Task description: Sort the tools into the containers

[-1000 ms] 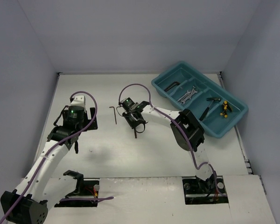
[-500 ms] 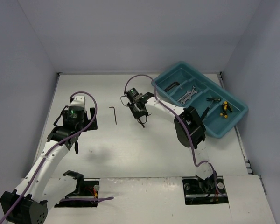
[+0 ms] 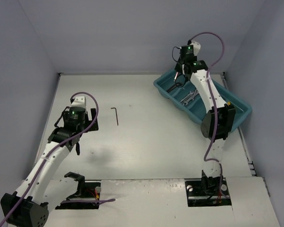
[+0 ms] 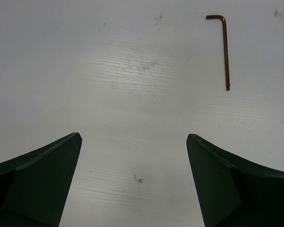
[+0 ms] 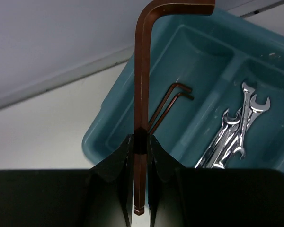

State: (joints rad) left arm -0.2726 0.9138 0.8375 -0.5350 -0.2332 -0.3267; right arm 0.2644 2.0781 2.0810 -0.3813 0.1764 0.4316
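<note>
Two poses: right gripper (image 5: 140, 142) high over tray (image 5: 113, 124), jaws tight on hex key (image 5: 141, 71); left gripper (image 4: 133, 136) well above table, jaws spread.

no readable text, labels or numbers anywhere

Your desk (image 3: 146, 151) holds: tray (image 3: 236, 123), far right; hex keys (image 5: 173, 101) in its far-left compartment, wrenches (image 5: 234, 132) in the next; loose hex key (image 3: 116, 115) left of tray, mid-desk.
</note>
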